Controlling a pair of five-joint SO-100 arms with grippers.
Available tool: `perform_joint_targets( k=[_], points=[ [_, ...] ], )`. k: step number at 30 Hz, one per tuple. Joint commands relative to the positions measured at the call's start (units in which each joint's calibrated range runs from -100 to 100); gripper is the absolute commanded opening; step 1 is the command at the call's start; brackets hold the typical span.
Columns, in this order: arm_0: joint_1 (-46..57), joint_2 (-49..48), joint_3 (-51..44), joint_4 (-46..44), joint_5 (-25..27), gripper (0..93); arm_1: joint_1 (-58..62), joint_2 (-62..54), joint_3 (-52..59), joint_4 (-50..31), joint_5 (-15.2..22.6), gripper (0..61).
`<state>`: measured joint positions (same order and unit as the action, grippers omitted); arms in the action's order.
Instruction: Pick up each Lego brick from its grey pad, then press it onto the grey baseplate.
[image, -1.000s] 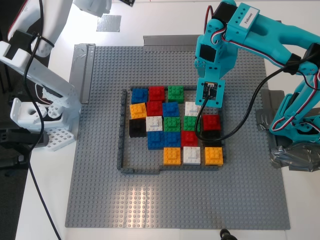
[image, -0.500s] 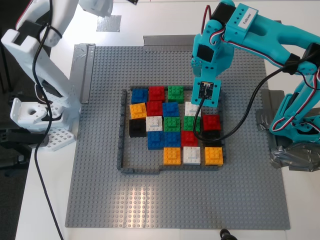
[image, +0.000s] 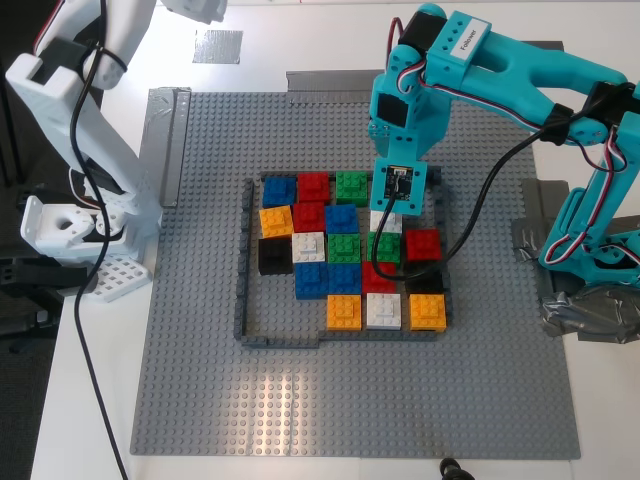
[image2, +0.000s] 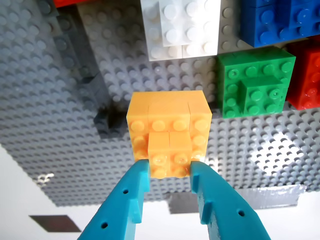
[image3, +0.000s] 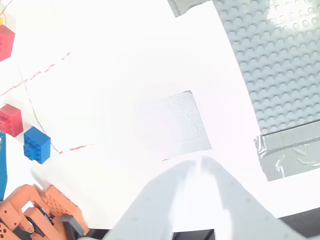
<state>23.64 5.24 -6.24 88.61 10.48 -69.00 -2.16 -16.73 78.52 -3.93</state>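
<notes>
1. The grey baseplate (image: 200, 330) is by far the biggest thing here: a broad square of matte studded plastic, taped down with silvery strips (image: 165, 130) at its edges. A thin dark-grey brick frame (image: 243, 260) sits near its middle, mostly filled with glossy square bricks in red, green, blue, white, black and orange.

2. The teal arm reaches in from the baseplate's right edge and hangs over the frame's far side. Its wrist view shows it to be the first arm.

3. The first gripper (image2: 170, 170) has its teal plastic jaws pinched on the raised top of an orange Lego brick (image2: 169, 134), held above bare studs just outside the frame's wall.

4. My read: this is the carry step. Next it would need to square the brick over a free spot and press straight down so the studs seat.

5. The second gripper (image3: 202, 172) looks pressed together and holds nothing. It hovers off the plate above a bare grey pad (image3: 177, 125) on the white table.

6. A blue Lego brick (image3: 36, 145) lies loose on that table, well away from the pad.
</notes>
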Motion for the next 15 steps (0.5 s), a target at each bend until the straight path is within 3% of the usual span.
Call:
perform_joint_targets(
  k=[1, 15],
  points=[
    [-0.32, 1.45, -4.37, -0.24, 0.24, 0.0, -0.24, -0.93, -6.52, 2.77, 1.08, 0.1],
    [-1.55, 4.12, -4.82, -0.16, 0.24, 0.0, -1.26, -13.55, 14.88, -0.81, 0.25, 0.1]
  ],
)
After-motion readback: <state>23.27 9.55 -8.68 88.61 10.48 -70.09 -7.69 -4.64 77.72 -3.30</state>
